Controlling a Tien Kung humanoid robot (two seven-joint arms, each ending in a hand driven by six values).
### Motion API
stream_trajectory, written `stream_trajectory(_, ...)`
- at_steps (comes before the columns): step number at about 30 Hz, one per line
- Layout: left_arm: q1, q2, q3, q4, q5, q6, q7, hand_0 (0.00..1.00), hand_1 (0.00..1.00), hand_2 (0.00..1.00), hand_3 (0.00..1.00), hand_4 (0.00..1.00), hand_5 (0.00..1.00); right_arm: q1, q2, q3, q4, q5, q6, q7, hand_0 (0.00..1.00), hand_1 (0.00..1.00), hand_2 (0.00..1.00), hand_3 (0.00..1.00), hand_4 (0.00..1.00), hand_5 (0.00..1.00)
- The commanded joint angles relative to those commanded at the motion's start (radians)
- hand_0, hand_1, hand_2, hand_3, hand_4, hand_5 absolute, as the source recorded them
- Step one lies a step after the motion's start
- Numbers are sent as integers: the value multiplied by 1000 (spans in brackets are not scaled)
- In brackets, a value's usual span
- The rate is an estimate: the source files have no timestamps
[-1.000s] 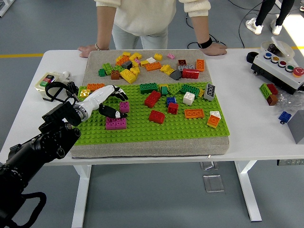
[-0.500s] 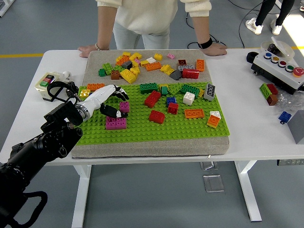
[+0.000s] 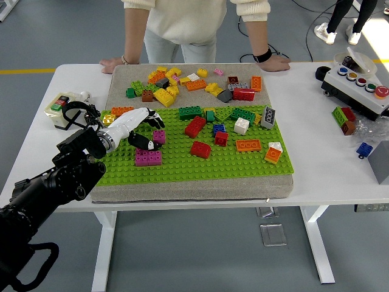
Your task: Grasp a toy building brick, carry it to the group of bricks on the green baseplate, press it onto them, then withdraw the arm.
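In the head view, the robot's white-shelled left hand on its black arm has barely moved over the green studded baseplate compared with a second ago, while the small magenta brick beside its fingertips has stayed where it was, standing apart from and just above the flat magenta pair of bricks nearer the front. The dark-tipped fingers arch over and around the small magenta brick, thumb low and the others above, but whether they actually pinch it or merely cage it cannot be made out at this size. I judge the near-stillness of the hand to mean either a grasp being settled or a release after placing; the brick sitting on the studs rather than lifted leans toward it not yet being carried. The loose bricks, red, green, orange, white and blue, lie scattered over the baseplate and on the tan fabric mat behind it. A person stands at the far side with both hands resting flat on the white table, touching nothing. The right arm is out of sight. The contact under the palm is hidden by the hand itself, and the arm's lower part is cut off at the bottom-left corner.
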Motion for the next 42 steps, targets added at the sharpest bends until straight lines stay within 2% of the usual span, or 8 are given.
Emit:
stream_trajectory(1,-2,1,4,1,0,1,0,656,612,572,540,802,26,0,0,0,0,1,0,0,753,675,727,667,926,492)
stream_trajectory(6,-8,2,12,2,0,3,-1,656,612,572,540,802,26,0,0,2,0,1,1,0,753,675,727,667,926,492)
stream_trajectory(7,-8,1,12,2,-1,4,-2,626,598,569,538,769,6,0,0,3,0,2,1,0,753,675,726,668,926,492)
stream_trajectory(24,-5,1,11,-3,-13,2,-7,618,588,569,539,773,2,-2,0,6,0,-1,1,0,752,675,727,667,926,491)
stream_trajectory(31,0,4,4,-13,-11,1,-8,607,578,571,543,746,2,-2,1,6,0,-1,1,0,753,675,726,667,927,492)
stream_trajectory(36,13,10,-12,-31,-4,-1,-8,607,578,571,543,746,2,-3,2,4,0,0,0,1,753,675,726,667,927,492)
stream_trajectory(42,31,21,-66,-80,29,-9,-3,603,576,569,541,739,2,-6,1,6,0,-1,2,1,752,675,728,667,927,493)
